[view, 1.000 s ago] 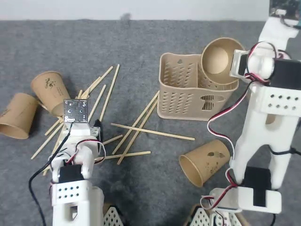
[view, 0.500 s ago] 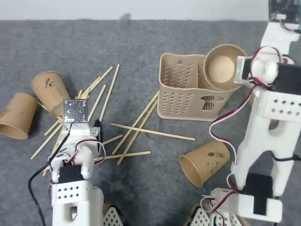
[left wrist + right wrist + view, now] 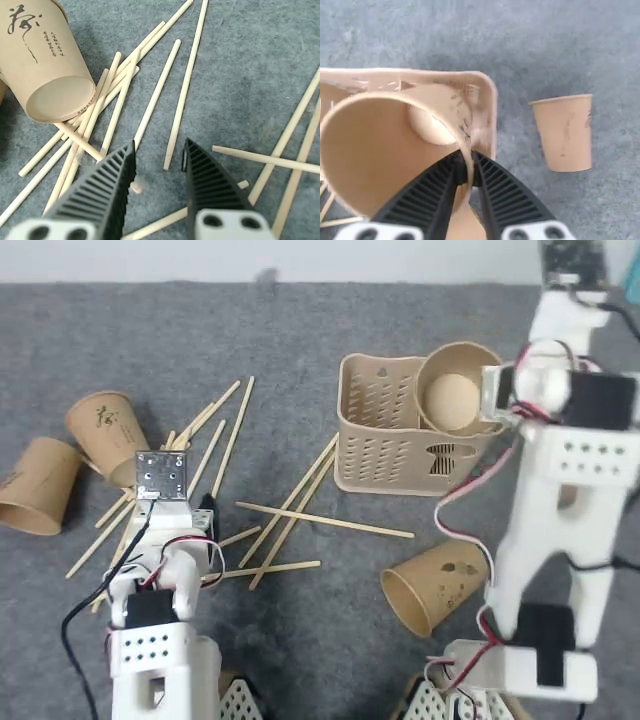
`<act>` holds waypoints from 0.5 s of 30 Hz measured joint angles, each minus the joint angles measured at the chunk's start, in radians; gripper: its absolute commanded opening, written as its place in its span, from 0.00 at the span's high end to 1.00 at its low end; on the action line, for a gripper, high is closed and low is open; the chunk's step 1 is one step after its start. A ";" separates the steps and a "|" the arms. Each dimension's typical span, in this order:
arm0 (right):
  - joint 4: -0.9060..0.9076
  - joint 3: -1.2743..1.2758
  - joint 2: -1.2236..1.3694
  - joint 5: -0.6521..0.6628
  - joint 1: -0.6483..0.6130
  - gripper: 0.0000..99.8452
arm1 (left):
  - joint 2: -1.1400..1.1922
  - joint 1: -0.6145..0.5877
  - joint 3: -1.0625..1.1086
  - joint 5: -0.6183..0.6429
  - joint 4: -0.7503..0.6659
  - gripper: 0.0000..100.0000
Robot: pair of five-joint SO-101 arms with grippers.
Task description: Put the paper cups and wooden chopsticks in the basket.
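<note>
Now the right end effector [image 3: 465, 162], clenched on 1 paper cup [image 3: 380, 145] rim, should lower it squarely into the basket [image 3: 380, 455] before releasing.

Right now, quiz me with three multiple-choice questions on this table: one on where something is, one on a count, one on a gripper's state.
1. Where is the cup in the right gripper?
A at the basket
B by the left arm
C behind the basket

2. How many cups lie on the table?
A one
B four
C five

3. The left gripper is:
A shut on a cup
B shut, empty
C open

Key:
1 A, the held cup hangs tilted at the basket's end compartment.
2 B, two lie on the left side, one in front of the basket and one to its right.
3 C, its fingers stand apart above chopsticks.
</note>
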 measured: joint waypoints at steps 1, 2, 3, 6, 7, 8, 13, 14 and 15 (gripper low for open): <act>0.000 -0.005 0.023 0.000 -0.002 0.94 | 0.000 0.000 0.000 0.000 0.000 0.86; 0.000 -0.015 0.046 -0.009 -0.002 0.94 | 0.000 0.000 0.000 0.000 0.000 0.86; 0.000 -0.029 0.064 -0.017 0.002 0.94 | 0.000 0.000 0.000 0.000 0.000 0.86; 0.000 -0.066 0.095 -0.023 0.002 0.94 | 0.000 0.000 0.000 0.000 0.000 0.86; 0.000 -0.075 0.098 -0.023 0.000 0.94 | 0.000 0.000 0.000 0.000 0.000 0.86; 0.000 -0.080 0.100 -0.025 0.000 0.94 | 0.000 0.000 0.000 0.000 0.000 0.86; 0.000 -0.121 0.100 -0.028 0.000 0.94 | 0.000 0.000 0.000 0.000 0.000 0.86; 0.000 -0.132 0.100 -0.028 0.000 0.94 | 0.000 0.000 0.000 0.000 0.000 0.86; 0.000 -0.141 0.098 -0.028 0.000 0.94 | 0.000 0.000 0.000 0.000 0.000 0.86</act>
